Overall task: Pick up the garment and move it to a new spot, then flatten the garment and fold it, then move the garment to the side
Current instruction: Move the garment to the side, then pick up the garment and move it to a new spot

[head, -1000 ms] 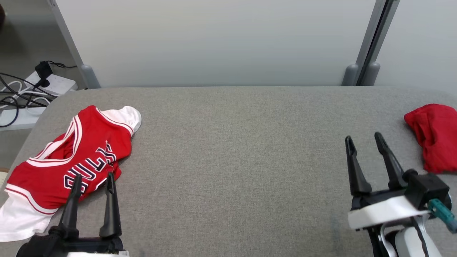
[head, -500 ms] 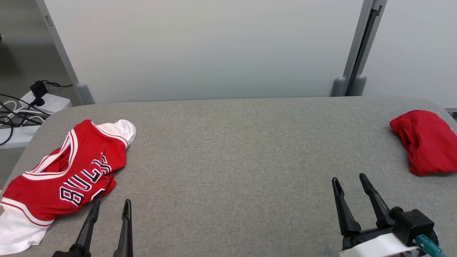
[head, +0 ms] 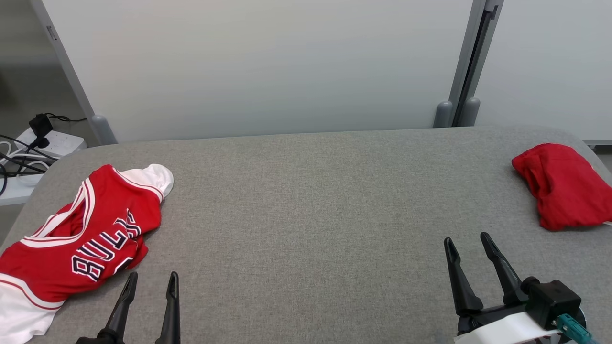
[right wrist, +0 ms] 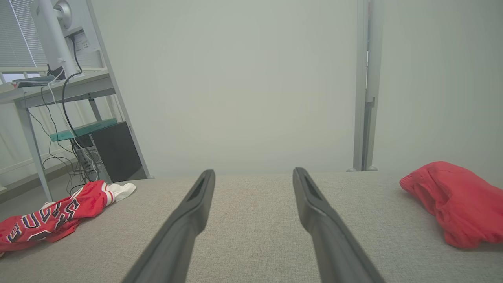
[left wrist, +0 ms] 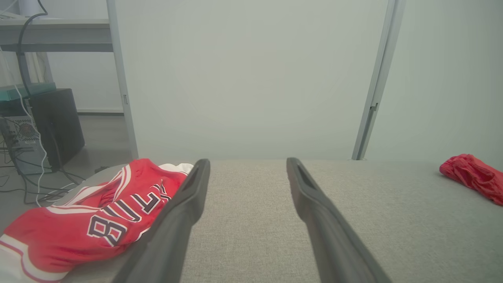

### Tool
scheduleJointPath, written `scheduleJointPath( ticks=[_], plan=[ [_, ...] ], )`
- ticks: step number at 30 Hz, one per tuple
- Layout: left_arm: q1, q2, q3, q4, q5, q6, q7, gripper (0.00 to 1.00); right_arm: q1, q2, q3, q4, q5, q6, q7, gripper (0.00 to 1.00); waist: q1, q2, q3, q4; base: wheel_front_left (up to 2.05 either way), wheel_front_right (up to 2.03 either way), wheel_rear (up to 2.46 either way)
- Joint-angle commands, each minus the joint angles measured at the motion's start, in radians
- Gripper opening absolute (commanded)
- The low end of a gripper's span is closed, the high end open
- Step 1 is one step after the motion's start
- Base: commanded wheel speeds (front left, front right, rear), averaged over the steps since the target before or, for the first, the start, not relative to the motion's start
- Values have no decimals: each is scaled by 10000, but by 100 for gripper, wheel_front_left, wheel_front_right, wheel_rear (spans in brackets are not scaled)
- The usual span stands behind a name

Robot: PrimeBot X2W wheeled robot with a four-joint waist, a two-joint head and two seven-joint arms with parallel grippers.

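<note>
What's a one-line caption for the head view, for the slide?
Open left gripper beside a crumpled red-and-white jersey; open right gripper short of a bunched red garment; grey table between.

Left gripper (head: 153, 276): low at the lower left of the head view, two long dark fingers spread wide, tips pointing up the view.
Right gripper (head: 466, 239): lower right, fingers spread wide, leaning slightly to the left.
Right wrist (head: 552, 301): black block behind the fingers, white cuff (head: 507, 330) below it, teal connector (head: 573, 328) on its outer side.
</note>
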Motion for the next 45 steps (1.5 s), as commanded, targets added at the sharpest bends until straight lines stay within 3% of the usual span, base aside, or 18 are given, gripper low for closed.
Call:
scheduleJointPath(
  ticks=[1, 21, 42, 45],
  plan=[
    [-513, 10, 268, -201, -92, -29, -59, 100, -332, -82, 245, -246, 55, -2, -61, 100, 0, 0, -3, 16, 0, 0, 0],
    [-539, 9, 239, -138, -101, 73, -59, 100, -268, -81, 428, -204, 106, -2, -61, 100, 0, 0, -17, 524, 0, 0, 0],
    [-251, 9, 312, -748, -206, 453, -59, 100, 123, -81, 702, -452, 247, -2, -61, 100, 0, 0, -266, 4027, 0, 0, 0],
    [-222, 9, 355, -781, -195, 446, -59, 100, 136, -81, 767, -466, 329, -2, -61, 100, 0, 0, -237, 4285, 0, 0, 0]
  ],
)
